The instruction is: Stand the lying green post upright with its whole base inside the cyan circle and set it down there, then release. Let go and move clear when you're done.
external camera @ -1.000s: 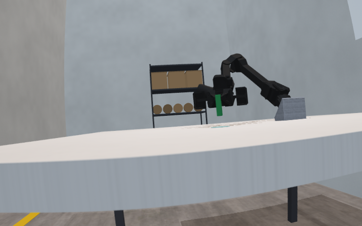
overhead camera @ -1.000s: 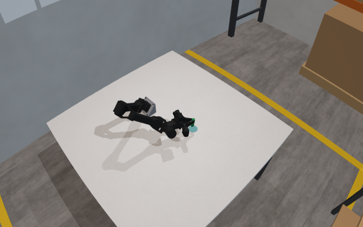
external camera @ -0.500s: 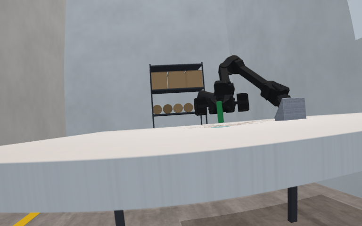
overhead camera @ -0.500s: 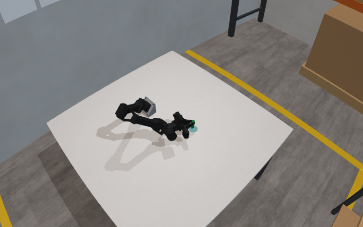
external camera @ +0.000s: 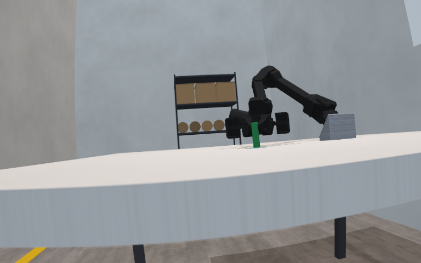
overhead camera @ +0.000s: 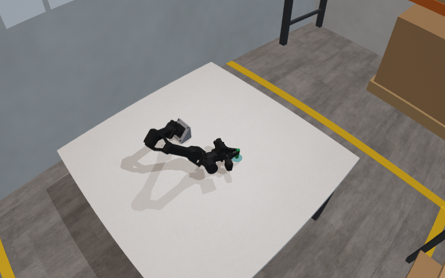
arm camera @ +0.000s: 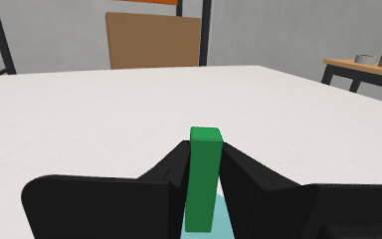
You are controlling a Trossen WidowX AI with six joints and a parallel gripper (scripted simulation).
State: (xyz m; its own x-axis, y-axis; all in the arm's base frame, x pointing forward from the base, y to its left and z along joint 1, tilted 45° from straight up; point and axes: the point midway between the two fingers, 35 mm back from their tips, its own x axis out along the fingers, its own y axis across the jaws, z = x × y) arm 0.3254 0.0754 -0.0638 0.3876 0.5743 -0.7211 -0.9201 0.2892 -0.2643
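The green post (arm camera: pixel 203 179) stands nearly upright between my gripper's (arm camera: pixel 204 171) two black fingers, which are shut on it. Its base is on or just above the cyan circle (arm camera: pixel 221 226), whose edge shows below and right of the post. In the exterior view the post (external camera: pixel 255 134) is upright with its foot at the cyan circle (external camera: pixel 256 147) on the white table, my gripper (external camera: pixel 255 124) around its upper part. In the top view the post (overhead camera: pixel 236 150) shows as a green spot over the cyan circle (overhead camera: pixel 238 158).
The grey wedge-shaped arm base (overhead camera: pixel 183 130) stands on the table behind the arm. A shelf with boxes (external camera: pixel 205 107) and a large cardboard box (overhead camera: pixel 413 62) stand off the table.
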